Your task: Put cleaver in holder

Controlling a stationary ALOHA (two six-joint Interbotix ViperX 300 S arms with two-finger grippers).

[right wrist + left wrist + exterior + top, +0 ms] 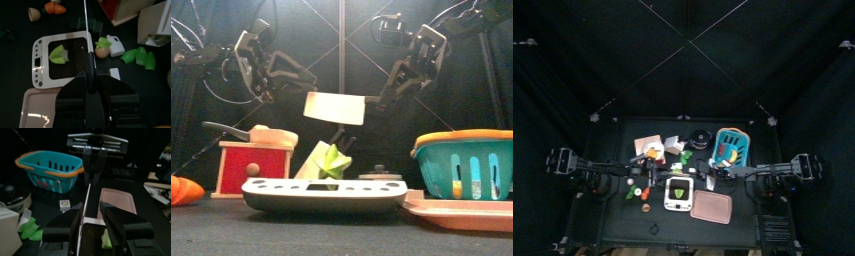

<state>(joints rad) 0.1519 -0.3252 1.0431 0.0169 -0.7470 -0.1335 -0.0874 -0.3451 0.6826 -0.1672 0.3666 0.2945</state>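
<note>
Front view: right tool clamps cleaver | left wrist: left tool apart

Black table, black curtains, both arms black.

Slatted plastic basket: teal, orange rim and handle.

Flat rectangular tray: pale pink.

Kitchen scale: white top, dark platform and base, row of small dark dots along the front edge.

Boxy block: red sides, pale wooden top.

Leafy toy vegetable: bright green.

Cleaver blade: cream-white.

Toy carrot: orange.

Small bottle: white.
</note>
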